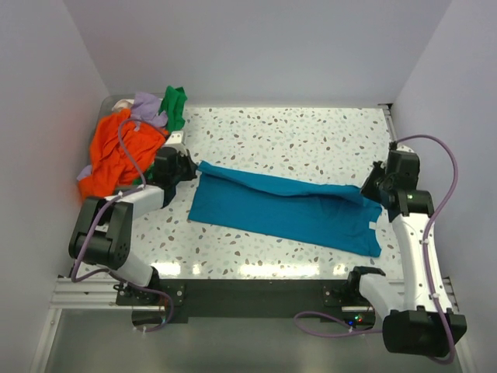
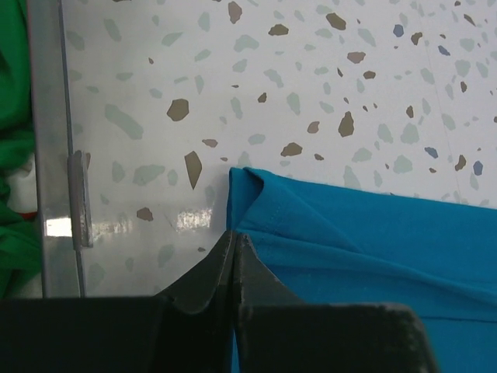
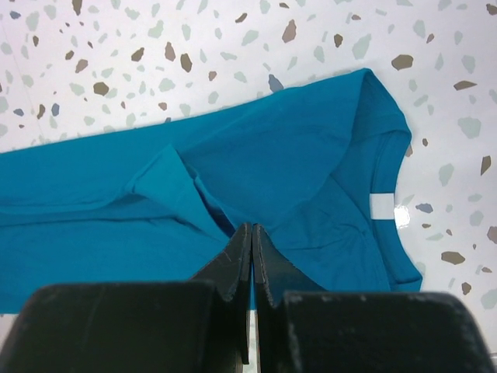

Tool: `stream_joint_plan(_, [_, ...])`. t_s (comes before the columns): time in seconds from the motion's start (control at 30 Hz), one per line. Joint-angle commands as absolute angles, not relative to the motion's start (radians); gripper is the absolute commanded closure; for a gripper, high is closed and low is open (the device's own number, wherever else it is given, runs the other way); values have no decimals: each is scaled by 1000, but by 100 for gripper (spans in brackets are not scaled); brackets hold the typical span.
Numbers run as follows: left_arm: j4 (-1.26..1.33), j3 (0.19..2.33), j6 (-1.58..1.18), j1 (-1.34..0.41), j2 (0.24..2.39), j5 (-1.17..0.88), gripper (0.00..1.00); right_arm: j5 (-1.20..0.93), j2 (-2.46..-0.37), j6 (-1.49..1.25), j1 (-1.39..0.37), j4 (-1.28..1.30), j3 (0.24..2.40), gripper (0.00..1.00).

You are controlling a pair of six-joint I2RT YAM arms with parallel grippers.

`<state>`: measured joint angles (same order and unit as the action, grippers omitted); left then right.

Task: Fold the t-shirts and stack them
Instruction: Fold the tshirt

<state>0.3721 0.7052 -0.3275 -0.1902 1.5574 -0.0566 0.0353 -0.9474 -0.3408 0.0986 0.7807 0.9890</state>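
The large teal t-shirt [image 1: 287,210] lies partly folded lengthwise across the middle of the table, with its collar and white neck label [image 3: 382,206] at the right end. My left gripper [image 1: 192,167] is at the shirt's far left corner, shut on the teal fabric [image 2: 373,256]; its jaws [image 2: 234,233] are pressed together on the cloth's edge. My right gripper [image 1: 371,189] is at the shirt's far right end near the collar, shut [image 3: 251,227] on a fold of the teal cloth [image 3: 272,148]. The orange [image 1: 116,155], lavender [image 1: 146,109] and green [image 1: 175,105] shirts lie crumpled in the back left corner.
White walls close in the speckled table [image 1: 311,140] on the left, back and right. A grey strip [image 2: 54,155] runs along the table beside the pile, with green cloth [image 2: 12,78] just beyond it. Purple cables loop from both arms.
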Motion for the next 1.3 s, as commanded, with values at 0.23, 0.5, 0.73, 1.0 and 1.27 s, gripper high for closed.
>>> stream_joint_plan(0.23, [393,614,-379,-186,1395,-57,43,-118,-841,-339,101,818,905,64])
stream_joint_plan(0.5, [408,643,-365,-213,1428,-109,37,-187,-834,-360,97,753,890,56])
stream_joint_plan(0.73, [456,653,-368,-213,1500,-210,36,-97,-1018,-449,-81,542,818,60])
stream_joint_plan(1.0, [474,638,-362,-213,1494,-215,34,-55,-1278,-469,-160,351,848,60])
stream_joint_plan(1.27, [482,649,-351,-213,1531,-245,33,21,-1474,-436,-169,290,897,55])
